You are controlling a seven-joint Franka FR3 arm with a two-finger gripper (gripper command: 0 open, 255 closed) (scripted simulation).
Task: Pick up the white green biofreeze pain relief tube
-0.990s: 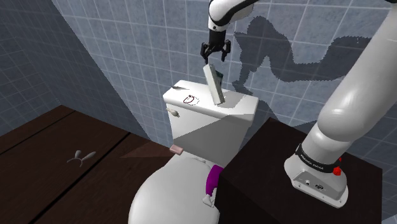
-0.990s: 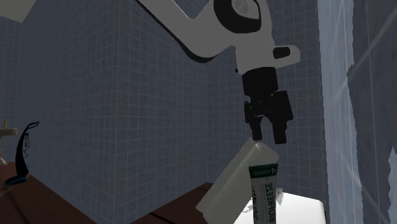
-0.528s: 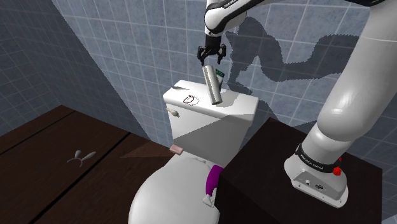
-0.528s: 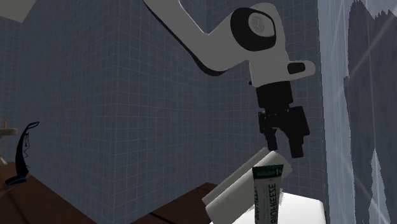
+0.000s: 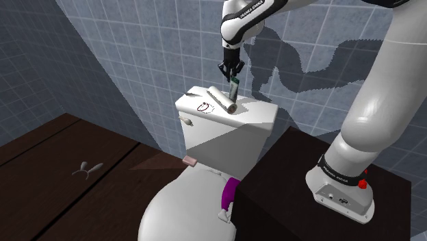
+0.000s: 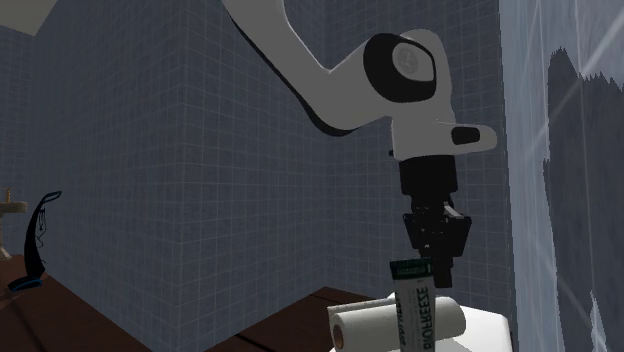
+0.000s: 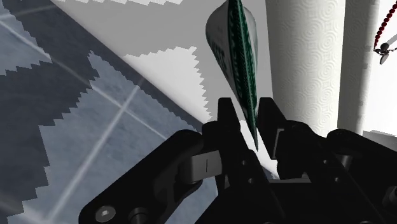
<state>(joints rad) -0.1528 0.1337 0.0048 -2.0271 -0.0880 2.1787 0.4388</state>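
Black and two-fingered, the hand (image 6: 432, 272) is set right over the tank. Its fingers (image 7: 228, 124) are drawn in close, and the flat top end of the white and green Biofreeze tube (image 7: 234, 44) looks to be pinched between them. Nothing else is held.

The Biofreeze tube is stood upright on the white toilet tank lid (image 5: 259, 113), near the tiled wall (image 5: 157, 41). A paper towel roll (image 5: 222, 100) is laid on its side just beside it. Whether the two touch cannot be told.

Lifting looks to be the step in hand. It should be done slowly and straight up, so that the tube is not swung into the roll. Only the thin top end is gripped, so a firm squeeze is needed. The fat bottom part could make the tube slip or tip. The hand should not be turned until the tube is well above the lid. The roll is best not bumped, or it could be knocked off the tank.
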